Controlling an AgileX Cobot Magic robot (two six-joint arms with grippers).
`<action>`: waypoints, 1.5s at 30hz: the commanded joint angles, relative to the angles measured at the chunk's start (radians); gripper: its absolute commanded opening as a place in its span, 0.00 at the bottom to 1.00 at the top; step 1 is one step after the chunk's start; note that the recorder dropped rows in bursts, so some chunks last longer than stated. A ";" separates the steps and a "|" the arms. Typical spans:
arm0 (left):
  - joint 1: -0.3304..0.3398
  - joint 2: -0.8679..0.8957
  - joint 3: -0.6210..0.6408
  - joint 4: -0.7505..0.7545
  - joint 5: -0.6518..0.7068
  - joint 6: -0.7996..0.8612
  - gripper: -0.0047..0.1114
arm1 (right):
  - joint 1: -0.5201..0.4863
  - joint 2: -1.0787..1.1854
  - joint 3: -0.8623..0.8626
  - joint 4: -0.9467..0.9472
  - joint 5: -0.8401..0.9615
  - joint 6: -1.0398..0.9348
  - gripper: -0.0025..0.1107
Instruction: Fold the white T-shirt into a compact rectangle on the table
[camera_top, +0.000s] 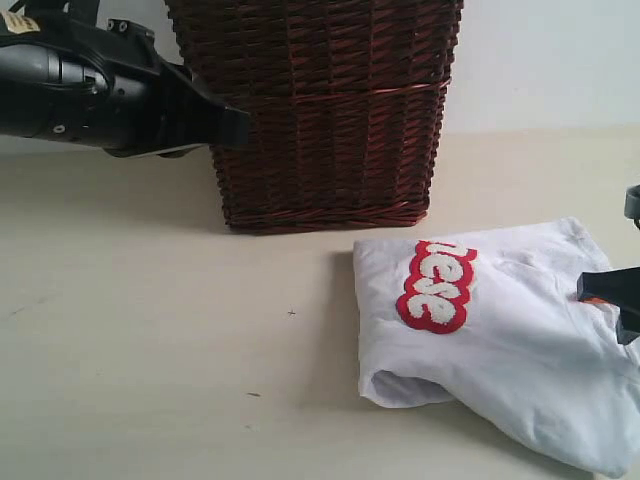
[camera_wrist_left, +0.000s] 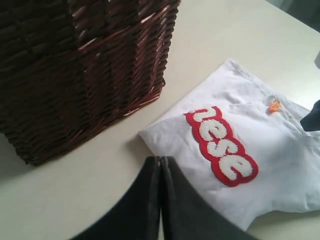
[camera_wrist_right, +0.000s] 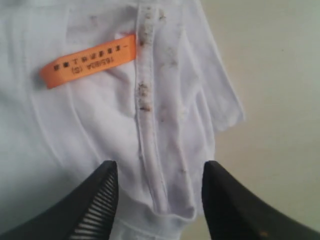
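The white T-shirt (camera_top: 500, 330) lies partly folded on the right of the beige table (camera_top: 150, 350), its red-outlined fuzzy lettering (camera_top: 438, 285) facing up. In the left wrist view the same T-shirt (camera_wrist_left: 280, 150) shows its orange neck tag (camera_wrist_left: 273, 106). My left gripper (camera_wrist_left: 161, 159) is shut and empty, raised at the upper left of the exterior view (camera_top: 235, 125), away from the shirt. My right gripper (camera_wrist_right: 159, 167) is open, its fingers on either side of the stained collar band (camera_wrist_right: 147, 125) near the orange tag (camera_wrist_right: 87, 60). It shows only partly at the exterior view's right edge (camera_top: 612, 290).
A dark brown wicker basket (camera_top: 325, 110) stands at the back middle of the table, just behind the shirt and beside the left arm. Bare beige surface stretches across the left and front (camera_top: 130, 400).
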 joint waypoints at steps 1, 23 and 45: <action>-0.002 -0.009 0.005 -0.011 -0.023 0.007 0.04 | -0.017 0.072 -0.038 -0.012 -0.040 -0.028 0.47; -0.002 0.051 0.005 -0.022 -0.020 0.022 0.04 | -0.014 0.124 -0.133 0.089 -0.071 -0.233 0.02; -0.002 0.097 0.005 -0.022 -0.041 0.066 0.04 | -0.017 0.158 -0.287 0.216 -0.258 -0.559 0.09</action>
